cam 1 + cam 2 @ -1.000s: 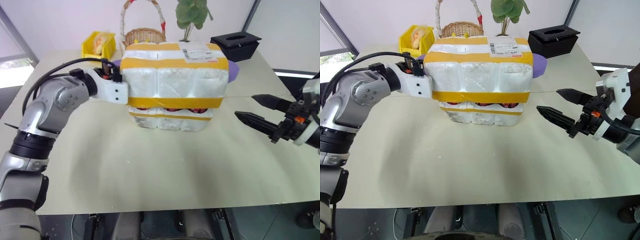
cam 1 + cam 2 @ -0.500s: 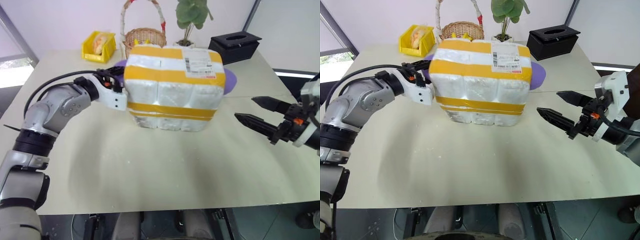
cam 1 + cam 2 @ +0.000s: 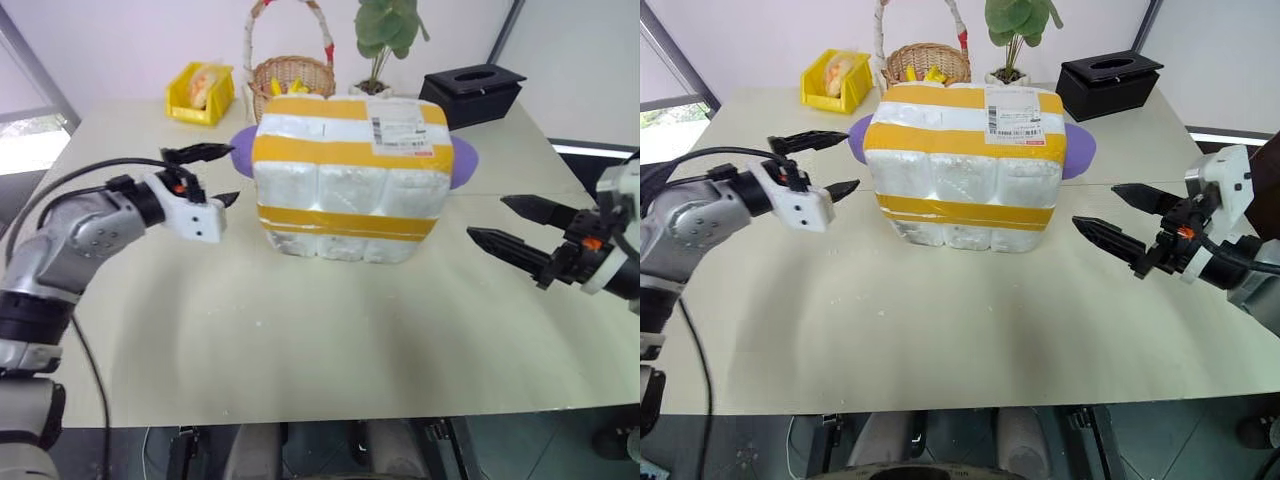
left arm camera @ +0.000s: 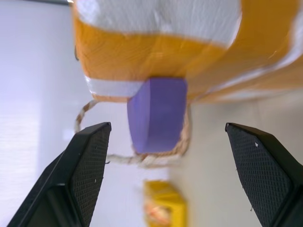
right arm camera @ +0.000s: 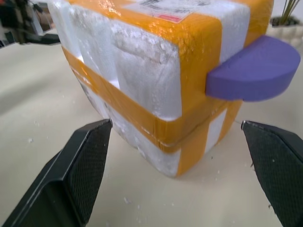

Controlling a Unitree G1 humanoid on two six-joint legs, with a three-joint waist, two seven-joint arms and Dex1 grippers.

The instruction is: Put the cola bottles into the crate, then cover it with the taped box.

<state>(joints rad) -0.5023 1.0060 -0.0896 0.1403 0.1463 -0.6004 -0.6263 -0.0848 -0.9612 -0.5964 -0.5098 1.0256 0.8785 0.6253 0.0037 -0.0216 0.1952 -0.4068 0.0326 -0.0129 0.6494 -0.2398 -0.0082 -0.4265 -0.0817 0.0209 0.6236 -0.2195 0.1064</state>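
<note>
Cola bottles hidden in crate under taped box (image 3: 348,175).

My table (image 3: 330,350) lies in bright, even daylight — shadows under the taped box (image 3: 350,175) are soft and faint. The tape carries a mild sheen. From my left wrist everything is smeared with blur — the box edge, the yellow bin (image 4: 165,208). My right wrist sees sharply up close.

A white shipping label (image 3: 1017,124) sits on top of the taped box (image 3: 965,170), toward its right rear corner; it carries a barcode, lines of small black print and a red strip, but none of the print is large enough to read
</note>
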